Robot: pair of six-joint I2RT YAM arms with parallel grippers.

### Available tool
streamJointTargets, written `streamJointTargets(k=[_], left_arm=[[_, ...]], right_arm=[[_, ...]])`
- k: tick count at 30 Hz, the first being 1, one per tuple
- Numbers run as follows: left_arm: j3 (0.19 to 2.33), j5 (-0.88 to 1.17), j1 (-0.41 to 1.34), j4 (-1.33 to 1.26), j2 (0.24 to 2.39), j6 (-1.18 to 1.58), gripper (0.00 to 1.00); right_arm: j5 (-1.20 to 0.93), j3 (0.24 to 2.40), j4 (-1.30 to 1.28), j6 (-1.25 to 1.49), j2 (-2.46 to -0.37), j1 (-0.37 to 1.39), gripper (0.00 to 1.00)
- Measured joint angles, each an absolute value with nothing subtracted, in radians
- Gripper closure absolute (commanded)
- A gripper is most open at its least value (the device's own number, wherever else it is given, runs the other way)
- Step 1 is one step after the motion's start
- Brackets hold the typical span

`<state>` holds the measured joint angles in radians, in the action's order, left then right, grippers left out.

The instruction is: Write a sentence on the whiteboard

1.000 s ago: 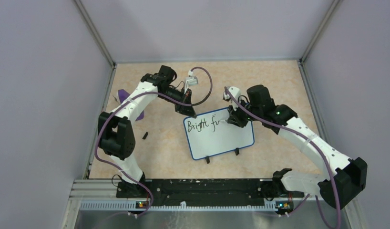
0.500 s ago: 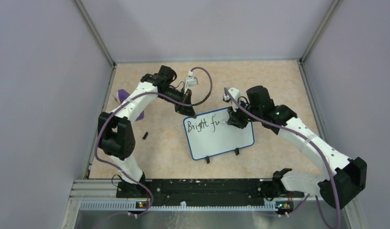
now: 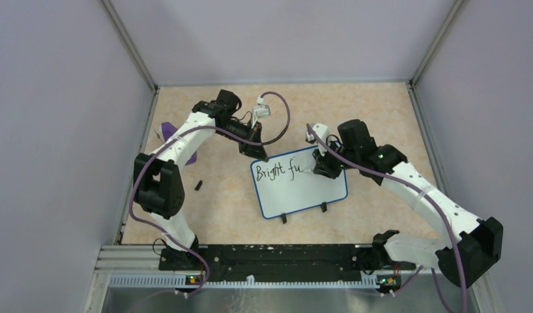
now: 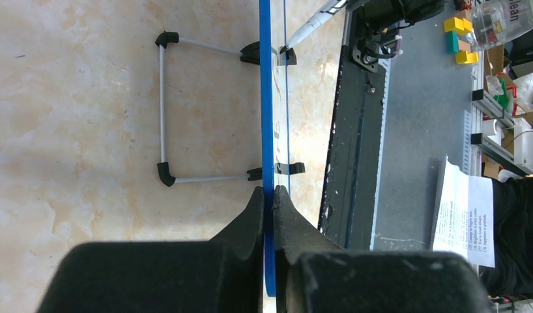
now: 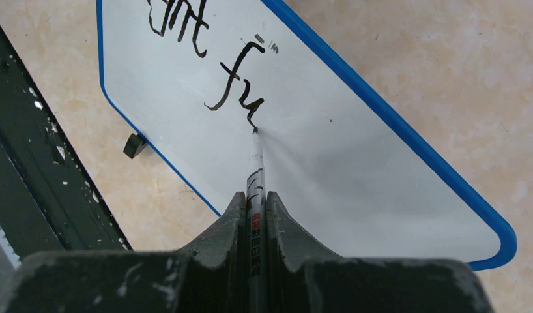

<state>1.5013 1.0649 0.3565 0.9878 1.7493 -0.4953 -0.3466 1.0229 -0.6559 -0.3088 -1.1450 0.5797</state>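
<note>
Right wrist view, right tool (image 5: 255,199) clenched on marker (image 5: 255,163), sentence (image 5: 232,79) cut off, seemingly ending "fu", left tool (image 4: 269,193) pinching whiteboard (image 4: 266,98).

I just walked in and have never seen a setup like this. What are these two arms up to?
The two robot arms are writing on a small blue-framed whiteboard. The left hand is clamped on the board's blue frame, apparently steadying it. The right hand grips a marker, whose tip touches the board right at the end of the last letter. The sentence, in black, reads only "Bright fu", so it is unfinished.
</note>
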Motion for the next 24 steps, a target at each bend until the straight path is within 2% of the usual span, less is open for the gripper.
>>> streamJointTargets(k=[24], left_arm=[[1.494, 1.061, 0.356, 0.981, 1.741, -0.495, 1.00]], right_arm=[[-0.321, 1.057, -0.632, -0.304, -1.152, 0.580, 1.00]])
